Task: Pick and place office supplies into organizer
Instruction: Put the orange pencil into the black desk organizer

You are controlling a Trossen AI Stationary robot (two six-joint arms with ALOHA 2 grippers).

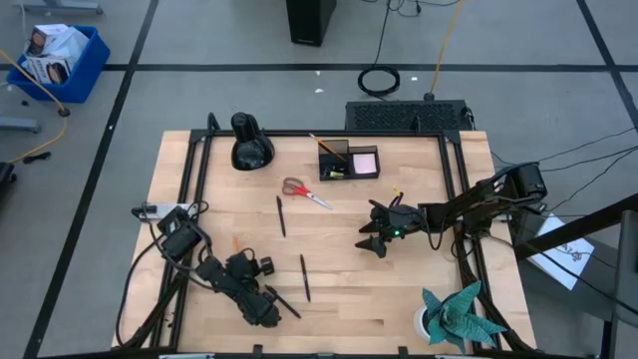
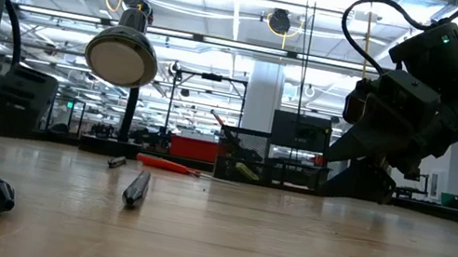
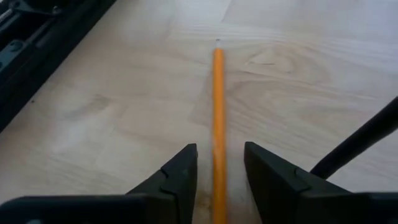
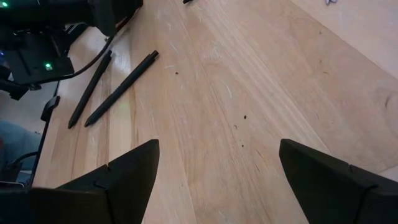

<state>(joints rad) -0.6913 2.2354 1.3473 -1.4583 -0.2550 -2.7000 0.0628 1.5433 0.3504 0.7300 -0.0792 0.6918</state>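
Nowhere could any writing be read. Left end effector (image 3: 217,180) straddled the orange pencil (image 3: 217,118) on the table (image 3: 112,124), unclenched; right end effector (image 4: 217,180) hung released mid-table.

From overhead I get flat, even brightness across the wooden table (image 1: 329,289), and the shadows beside the scissors (image 1: 304,191) are only faint and short. At table height, the ceiling strip lights far behind the desk lamp (image 2: 122,55) flare to white, leaving the right gripper (image 2: 357,161) a dark backlit shape, while the pen (image 2: 136,187) in front of that lamp is soft and out of focus. On the left wrist camera the pencil (image 3: 217,118) smears where it runs between the fingers (image 3: 180,177), sharpening toward its far tip.
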